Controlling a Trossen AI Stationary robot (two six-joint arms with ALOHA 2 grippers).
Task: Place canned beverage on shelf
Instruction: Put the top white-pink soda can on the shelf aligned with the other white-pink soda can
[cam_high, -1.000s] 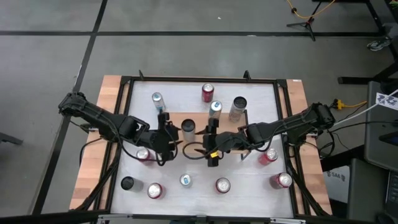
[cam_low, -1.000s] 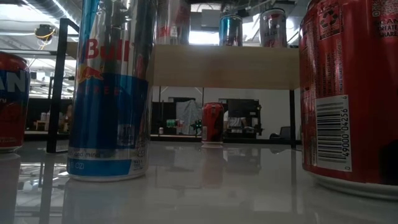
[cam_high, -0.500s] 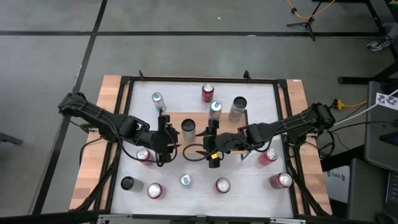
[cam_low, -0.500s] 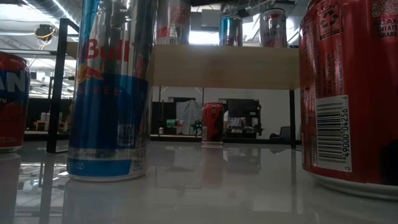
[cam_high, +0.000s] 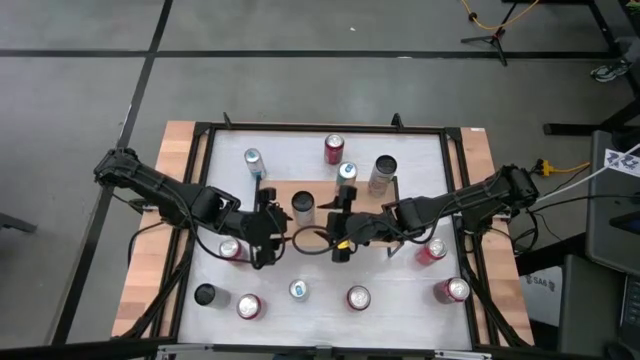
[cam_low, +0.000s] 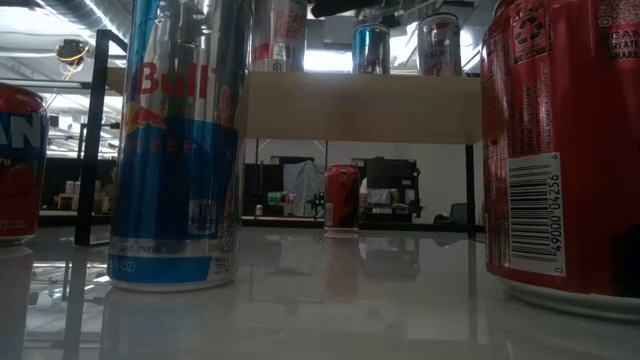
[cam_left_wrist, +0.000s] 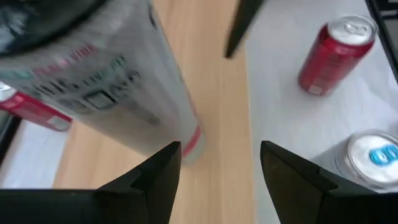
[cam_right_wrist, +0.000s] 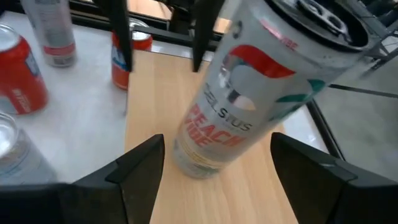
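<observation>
While upright on shelf (cam_high: 318, 190): can (cam_high: 303, 206).

A silver can (cam_right_wrist: 249, 87) with red and teal marks stands on the pale wooden shelf (cam_right_wrist: 249, 193); red cans (cam_high: 334, 149) dot the white desk (cam_high: 410, 160).

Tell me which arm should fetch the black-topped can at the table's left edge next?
Probably the left: its open claw is nearer the black-topped can; the right claw is farther, across the shelf.
</observation>
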